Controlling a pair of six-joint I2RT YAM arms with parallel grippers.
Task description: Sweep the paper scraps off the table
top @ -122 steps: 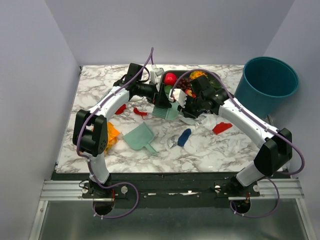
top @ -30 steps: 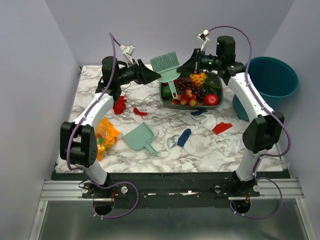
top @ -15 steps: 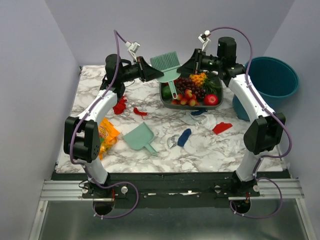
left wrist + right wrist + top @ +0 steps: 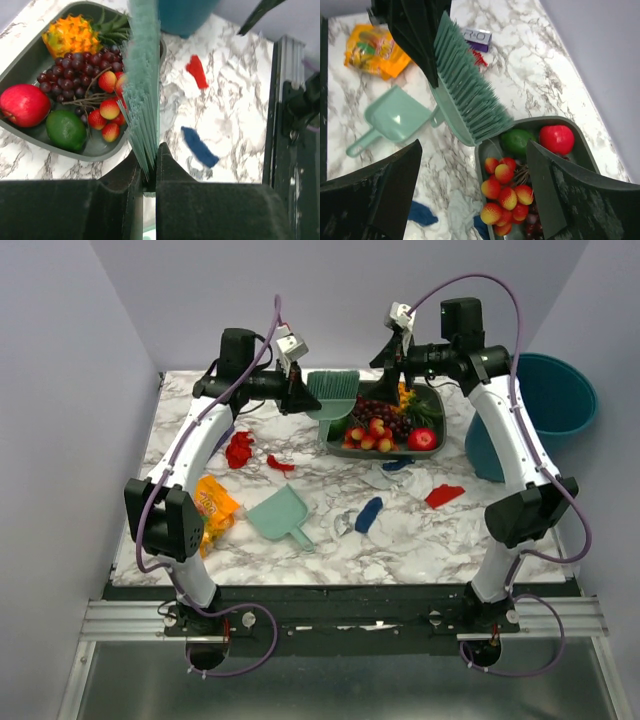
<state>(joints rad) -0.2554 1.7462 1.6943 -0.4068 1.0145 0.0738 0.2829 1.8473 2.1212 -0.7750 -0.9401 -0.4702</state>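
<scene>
Seen from above, the left gripper [image 4: 298,393] clamps a green brush [image 4: 335,390] at the far left corner of a fruit tray [image 4: 436,405], while the right gripper [image 4: 392,352] hovers over the tray's far edge. Paper scraps [image 4: 443,495], red, blue and white, lie across the middle of the table [image 4: 180,420], near a dustpan [image 4: 283,512] and a snack bag [image 4: 212,505].

In the left wrist view, the bristles hide part of the tray. A blue scrap [image 4: 199,146] lies to its right.

In the right wrist view, the fingers [image 4: 375,200] are spread wide and hold nothing, with the brush between them.
</scene>
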